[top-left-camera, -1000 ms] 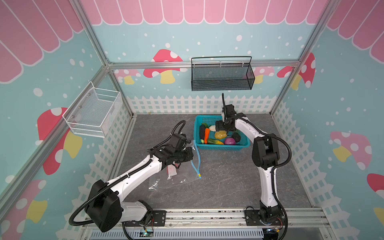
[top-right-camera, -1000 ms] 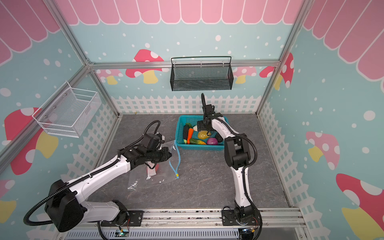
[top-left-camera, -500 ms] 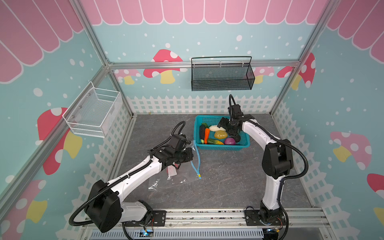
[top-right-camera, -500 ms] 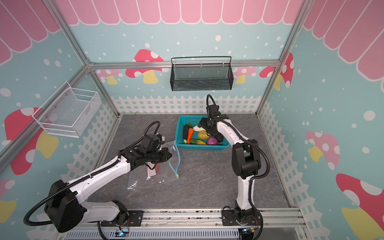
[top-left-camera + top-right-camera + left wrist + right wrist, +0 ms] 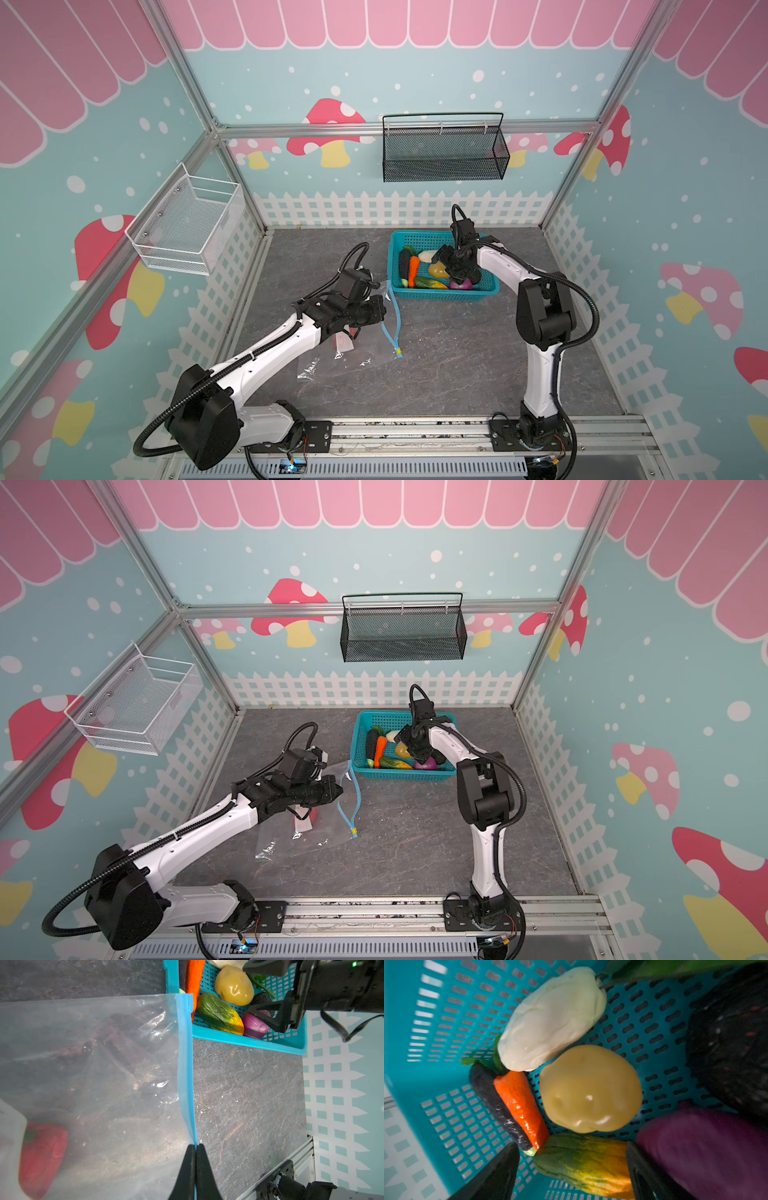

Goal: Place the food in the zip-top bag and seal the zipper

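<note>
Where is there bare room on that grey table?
Bare: the table in front of the teal basket, between the zip-top bag and the right arm; the back-left corner. Crowded: the basket, full of food, and around the bag.

There is one teal plastic lattice basket (image 5: 444, 294). It holds seven toy vegetables:

- one orange carrot (image 5: 519, 1105)
- one long dark eggplant (image 5: 492, 1101)
- one white radish (image 5: 552, 1020)
- one yellow potato (image 5: 589, 1088)
- one green-and-yellow gourd (image 5: 581, 1161)
- one purple onion (image 5: 706, 1151)
- one dark rounded piece (image 5: 726, 1043), only partly in view

There is one clear crinkly plastic zip-top bag (image 5: 93, 1064). It holds one red pepper (image 5: 41, 1157). The bag carries one light-blue zipper strip (image 5: 185, 1064), one small yellow slider tab (image 5: 399, 352) and one white label (image 5: 343, 341).

Wall baskets number two: one black mesh basket (image 5: 444, 166) and one white wire basket (image 5: 187, 232).

White-and-black robot arms number two: the left arm (image 5: 266, 357) and the right arm (image 5: 540, 316).
</note>
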{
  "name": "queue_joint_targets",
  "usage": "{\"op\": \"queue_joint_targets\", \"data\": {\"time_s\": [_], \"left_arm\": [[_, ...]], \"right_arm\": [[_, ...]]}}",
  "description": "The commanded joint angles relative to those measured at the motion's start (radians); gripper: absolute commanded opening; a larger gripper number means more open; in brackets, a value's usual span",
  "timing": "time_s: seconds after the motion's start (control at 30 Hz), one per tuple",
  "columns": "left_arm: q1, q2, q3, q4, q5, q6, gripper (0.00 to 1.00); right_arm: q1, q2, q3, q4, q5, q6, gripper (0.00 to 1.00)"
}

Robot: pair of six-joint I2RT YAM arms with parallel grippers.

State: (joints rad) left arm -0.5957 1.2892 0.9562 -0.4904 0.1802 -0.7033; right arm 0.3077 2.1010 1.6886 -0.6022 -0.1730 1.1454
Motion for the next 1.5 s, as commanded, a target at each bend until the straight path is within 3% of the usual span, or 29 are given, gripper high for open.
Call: {"op": "queue_joint_targets", "data": {"time_s": [0.0, 0.17, 0.3, 0.57, 0.87, 1.03, 1.1, 1.23, 1.47], "left_arm": [[0.006, -0.017, -0.012, 0.021, 0.009, 0.006, 0.00], [0.006, -0.013, -0.017, 0.027, 0.011, 0.004, 0.00], [0.006, -0.010, -0.017, 0.029, 0.011, 0.004, 0.00], [0.007, -0.003, -0.016, 0.029, 0.013, 0.003, 0.00], [0.008, 0.007, -0.012, 0.028, 0.015, 0.001, 0.00], [0.007, 0.012, -0.013, 0.030, 0.021, -0.002, 0.00], [0.007, 0.014, -0.013, 0.032, 0.021, -0.003, 0.00], [0.007, 0.017, -0.011, 0.033, 0.021, -0.005, 0.00], [0.008, 0.015, -0.011, 0.032, 0.027, -0.019, 0.00]], "right_arm": [[-0.001, 0.048, 0.052, -0.001, 0.026, -0.001, 0.77], [-0.001, 0.087, 0.083, 0.002, 0.077, -0.048, 0.69], [-0.001, 0.120, 0.101, -0.001, 0.105, -0.067, 0.68], [-0.001, 0.194, 0.178, -0.028, 0.127, -0.126, 0.81], [-0.002, 0.218, 0.225, -0.041, 0.165, -0.178, 0.81], [-0.001, 0.213, 0.231, -0.039, 0.172, -0.216, 0.74], [-0.001, 0.202, 0.225, -0.026, 0.159, -0.239, 0.64], [-0.001, 0.178, 0.220, -0.016, 0.141, -0.256, 0.56], [-0.001, 0.128, 0.215, -0.010, 0.139, -0.320, 0.54]]}}
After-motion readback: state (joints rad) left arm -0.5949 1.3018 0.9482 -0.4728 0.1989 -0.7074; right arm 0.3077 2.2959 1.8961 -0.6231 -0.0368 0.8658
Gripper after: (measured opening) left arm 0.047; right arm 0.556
